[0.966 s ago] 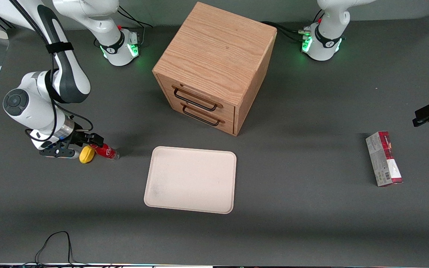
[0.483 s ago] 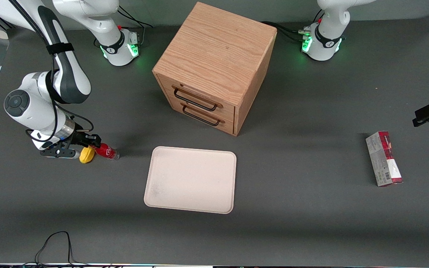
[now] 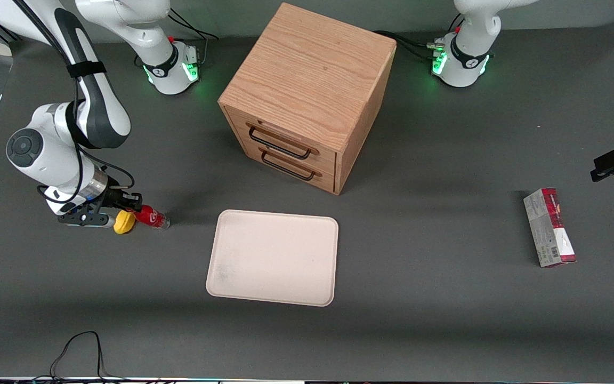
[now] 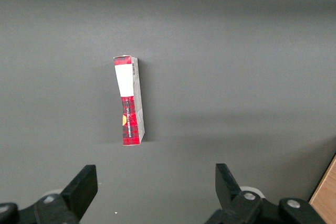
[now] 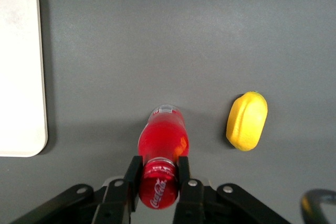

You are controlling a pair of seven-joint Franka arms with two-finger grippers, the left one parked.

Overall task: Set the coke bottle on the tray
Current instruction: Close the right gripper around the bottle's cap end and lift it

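Observation:
The coke bottle (image 3: pixel 152 217), small and red with white script, is held near the working arm's end of the table. My right gripper (image 3: pixel 135 209) is shut on its upper part, and its clear base points toward the tray. In the right wrist view both fingers (image 5: pixel 133 174) press the sides of the coke bottle (image 5: pixel 160 145) and the gripper (image 5: pixel 157 165) is closed round it. I cannot tell whether the base touches the table. The pale cream tray (image 3: pixel 272 257) lies flat beside the bottle, toward the table's middle, with nothing on it; its edge shows in the right wrist view (image 5: pixel 21 66).
A yellow lemon-shaped lump (image 3: pixel 121 223) lies right beside the gripper and also shows in the right wrist view (image 5: pixel 247 120). A wooden drawer cabinet (image 3: pixel 307 90) stands farther from the camera than the tray. A red-and-grey carton (image 3: pixel 549 226) lies toward the parked arm's end.
The gripper has closed round the bottle. Nothing else has moved.

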